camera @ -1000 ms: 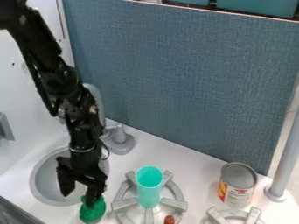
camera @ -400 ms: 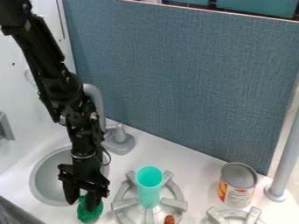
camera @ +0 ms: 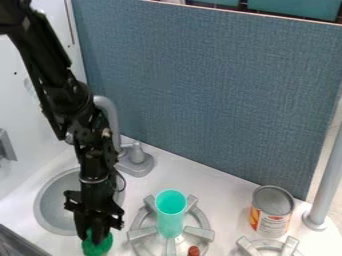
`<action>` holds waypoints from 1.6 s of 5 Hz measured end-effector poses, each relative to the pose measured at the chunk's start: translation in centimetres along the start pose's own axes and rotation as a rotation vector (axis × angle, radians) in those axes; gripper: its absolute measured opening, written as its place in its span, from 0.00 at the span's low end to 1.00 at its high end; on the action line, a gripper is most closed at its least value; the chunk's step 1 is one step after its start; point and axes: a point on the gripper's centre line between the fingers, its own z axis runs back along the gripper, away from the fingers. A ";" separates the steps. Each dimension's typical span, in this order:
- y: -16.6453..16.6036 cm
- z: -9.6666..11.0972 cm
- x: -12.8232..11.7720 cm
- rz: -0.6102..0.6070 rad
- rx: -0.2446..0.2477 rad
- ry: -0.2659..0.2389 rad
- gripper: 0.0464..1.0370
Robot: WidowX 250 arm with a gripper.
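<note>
Behind the white worktop (camera: 224,202) we see a textured blue-grey panel (camera: 220,95), with teal shapes (camera: 294,8) cut off along the top edge. Our black arm (camera: 63,95) slants down from the upper left, its base out of sight, past the grey faucet (camera: 110,117) and over the round sink (camera: 52,205), hiding part of its rim. At the lower left, the pincer (camera: 93,240) is closed around a green object (camera: 97,247), just beside the sink. The fingers cover its upper part and the bottom edge crops it, so we cannot make out its full shape. To the right, a turquoise cup (camera: 171,212) stands upright on a grey burner (camera: 143,233); near its foot lies a small reddish thing (camera: 194,251), too cropped for us to name. Farther right we find a tin can (camera: 271,217), a pole (camera: 328,175) and a second burner (camera: 290,246), partly cut off.
</note>
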 end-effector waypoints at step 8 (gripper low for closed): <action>-23.4 4.5 2.2 -0.493 0.033 -0.084 0.33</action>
